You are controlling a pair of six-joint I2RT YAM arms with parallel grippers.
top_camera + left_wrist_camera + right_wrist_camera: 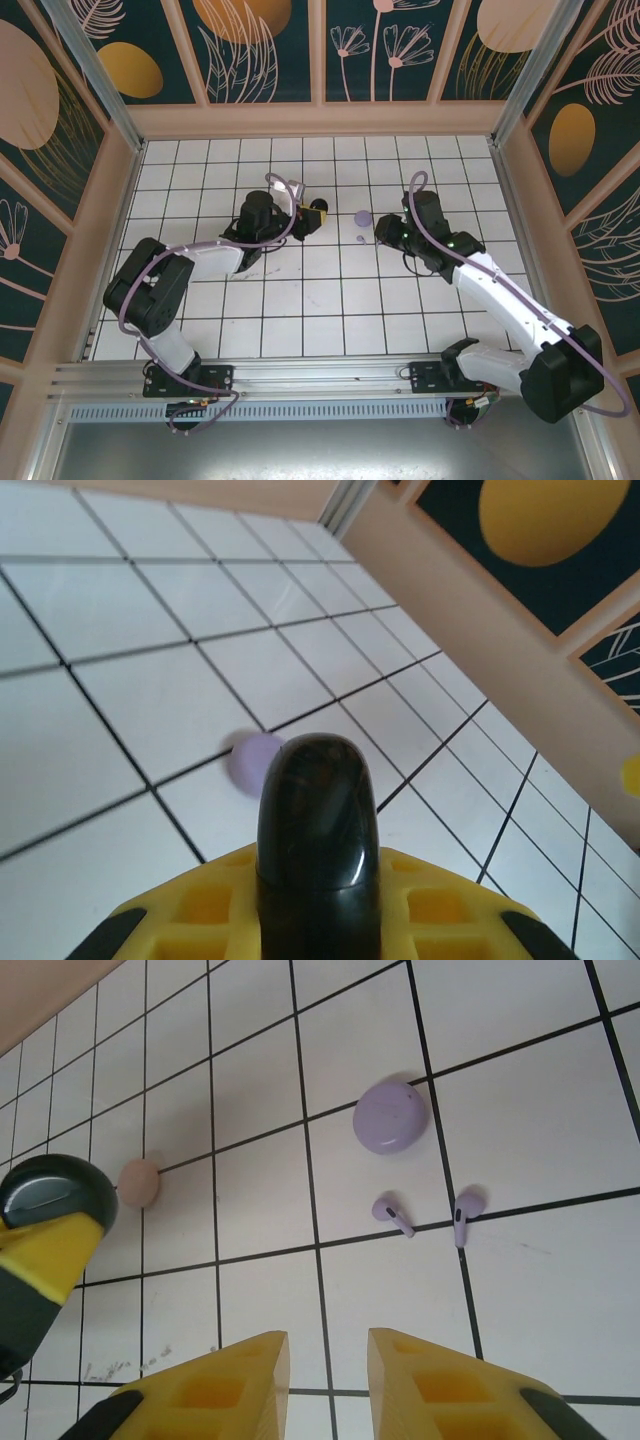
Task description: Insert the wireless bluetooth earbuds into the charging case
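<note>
Left gripper (pixel 305 216) clamps the black case (pixel 318 820). Right gripper (pixel 328 1345), fingers parted and empty, should straddle one lavender earbud (pixel 393 1214) squarely.

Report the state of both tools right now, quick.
Left tool: closed, holding the black case.
Right tool: open, holding nothing.

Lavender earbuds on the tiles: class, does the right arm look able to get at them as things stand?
Probably yes. The right tool hangs open just short of the two lavender earbuds, which lie loose on the tiles, apart from the lavender case, with nothing between.
</note>
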